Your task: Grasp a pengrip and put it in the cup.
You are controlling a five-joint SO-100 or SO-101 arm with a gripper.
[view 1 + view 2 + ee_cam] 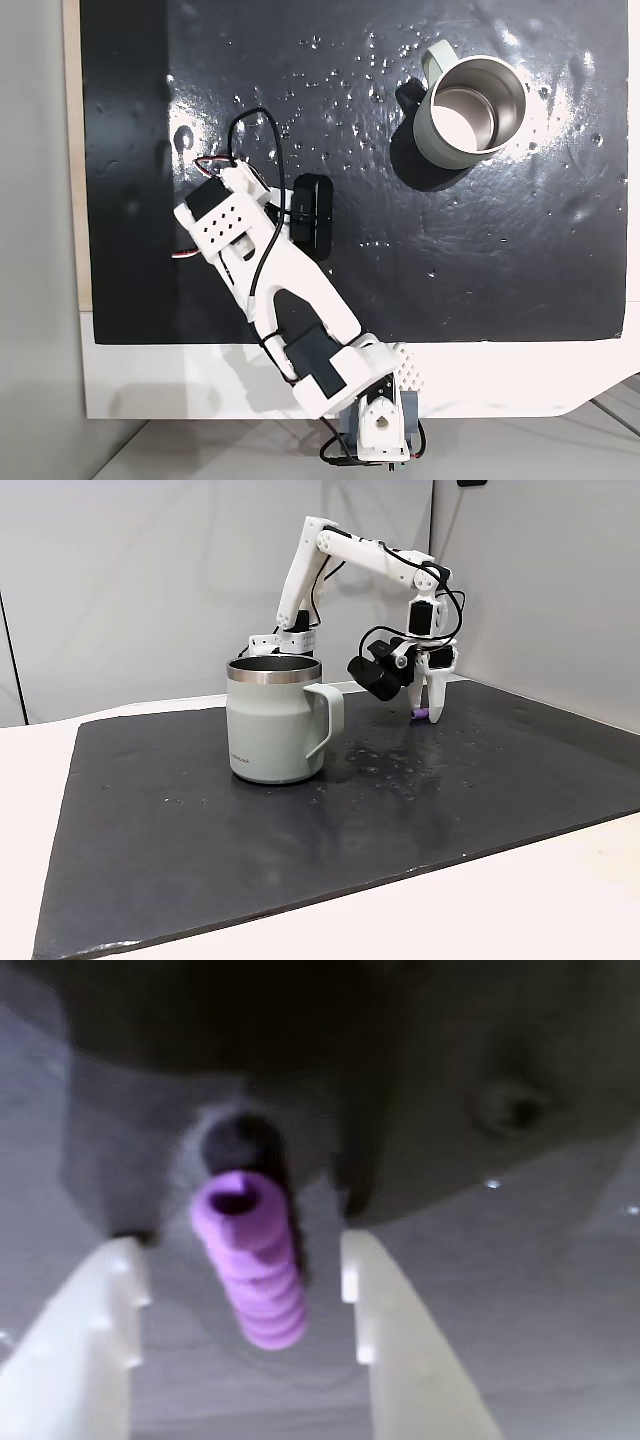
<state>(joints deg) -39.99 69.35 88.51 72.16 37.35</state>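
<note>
On the dark mat [250, 850], reading the side-on fixed view from left to right: the cup [274, 720] stands upright at the left, its loop handle turned toward the arm, mouth open and unobstructed. To its right, well apart, the gripper [427, 712] hangs nearly vertical with its tips down at the mat, and a speck of purple, the pengrip [421, 715], shows at their foot. In the wrist view the pengrip [252, 1262] lies on the mat between the two pale fingers [395, 1330], which are spread with a gap on either side and do not yet touch it. This straddling pose seems meant to centre the ribbed tube before closing. In the fixed view from above, the arm [270, 270] covers the gripper, while the cup [468, 112] sits toward the upper right. Small shiny specks dot the mat between the two; nothing solid seems to block the way to the cup.
</note>
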